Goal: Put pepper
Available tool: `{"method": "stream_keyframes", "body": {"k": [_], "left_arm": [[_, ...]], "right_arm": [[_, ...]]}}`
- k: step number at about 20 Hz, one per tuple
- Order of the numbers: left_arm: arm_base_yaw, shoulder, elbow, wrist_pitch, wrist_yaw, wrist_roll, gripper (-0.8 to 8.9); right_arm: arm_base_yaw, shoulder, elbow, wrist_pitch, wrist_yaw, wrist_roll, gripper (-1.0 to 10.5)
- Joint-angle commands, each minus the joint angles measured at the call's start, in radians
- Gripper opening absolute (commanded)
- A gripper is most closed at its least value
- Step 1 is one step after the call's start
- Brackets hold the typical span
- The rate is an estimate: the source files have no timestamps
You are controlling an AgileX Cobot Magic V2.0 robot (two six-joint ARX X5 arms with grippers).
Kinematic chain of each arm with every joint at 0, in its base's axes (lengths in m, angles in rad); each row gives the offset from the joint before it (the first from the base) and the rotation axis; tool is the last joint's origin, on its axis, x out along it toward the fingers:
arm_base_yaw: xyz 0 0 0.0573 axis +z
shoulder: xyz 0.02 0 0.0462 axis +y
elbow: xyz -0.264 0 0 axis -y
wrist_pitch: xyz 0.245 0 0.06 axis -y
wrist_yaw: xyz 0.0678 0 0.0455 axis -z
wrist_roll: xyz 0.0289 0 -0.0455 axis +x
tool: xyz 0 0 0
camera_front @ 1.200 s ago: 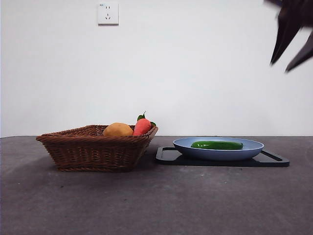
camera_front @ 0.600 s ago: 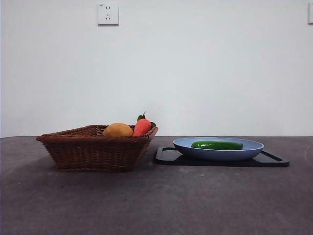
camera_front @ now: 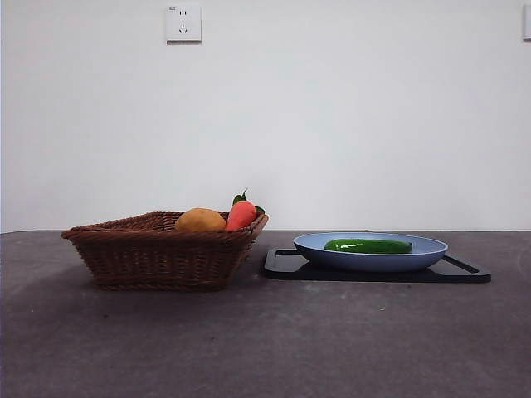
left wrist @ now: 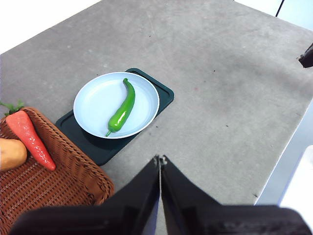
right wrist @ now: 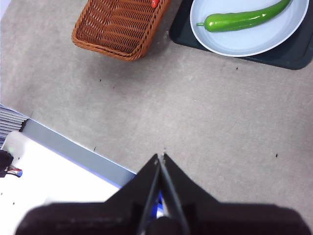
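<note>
Wicker basket (camera_front: 162,253) at left, holding a yellow-tan lump (camera_front: 200,220) and a red-orange pointed vegetable (camera_front: 241,214); just beside it a black tray (camera_front: 465,272) carrying the blue plate (camera_front: 431,247). Pepper (camera_front: 368,245) lying flat in the plate, touching neither basket nor tray. Left gripper (left wrist: 160,159) and right gripper (right wrist: 160,156) both high above the grey table (camera_front: 265,348), jaws pressed together, well apart from the pepper, nothing between them and the plate

Gray table (camera_front: 265,340), kinda scuffed and speckled. Sitting right on it: a brown wicker basket (camera_front: 162,257) on the left and a black tray (camera_front: 286,265) just to its right, nearly touching.
</note>
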Motion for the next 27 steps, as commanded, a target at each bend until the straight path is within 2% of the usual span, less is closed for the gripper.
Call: {"method": "stream_keyframes", "body": {"k": [1,3,4,6,8,12,16,19,23,27], "left_arm": [[-0.006,0.008,0.014,0.011,0.000,0.001,0.08],[-0.006,0.008,0.014,0.032,0.001,0.002,0.08],[-0.005,0.008,0.014,0.032,-0.007,0.035,0.08],[0.029,-0.008,0.014,0.050,-0.088,0.059,0.08],[0.097,-0.035,0.012,0.126,-0.142,0.089,0.08],[0.319,-0.165,-0.061,0.344,-0.122,0.135,0.08],[0.574,-0.378,-0.334,0.657,-0.031,0.140,0.08],[0.727,-0.545,-0.580,0.802,-0.025,0.140,0.08],[0.838,-0.730,-0.870,0.893,-0.026,0.139,0.08],[0.881,-0.876,-1.099,0.943,-0.026,0.105,0.08]], "right_arm": [[0.002,0.006,0.020,0.010,0.002,0.006,0.1],[0.002,0.006,0.020,0.010,0.002,0.006,0.1],[0.002,0.006,0.020,0.010,0.002,0.006,0.1],[0.002,0.006,0.020,0.010,0.002,0.006,0.1],[0.002,0.006,0.020,0.010,0.002,0.006,0.1],[0.002,0.006,0.020,0.010,0.002,0.006,0.1],[0.002,0.006,0.020,0.010,0.002,0.006,0.1],[0.002,0.006,0.020,0.010,0.002,0.005,0.1],[0.002,0.006,0.020,0.010,0.002,0.006,0.1],[0.002,0.006,0.020,0.010,0.002,0.005,0.1]]}}
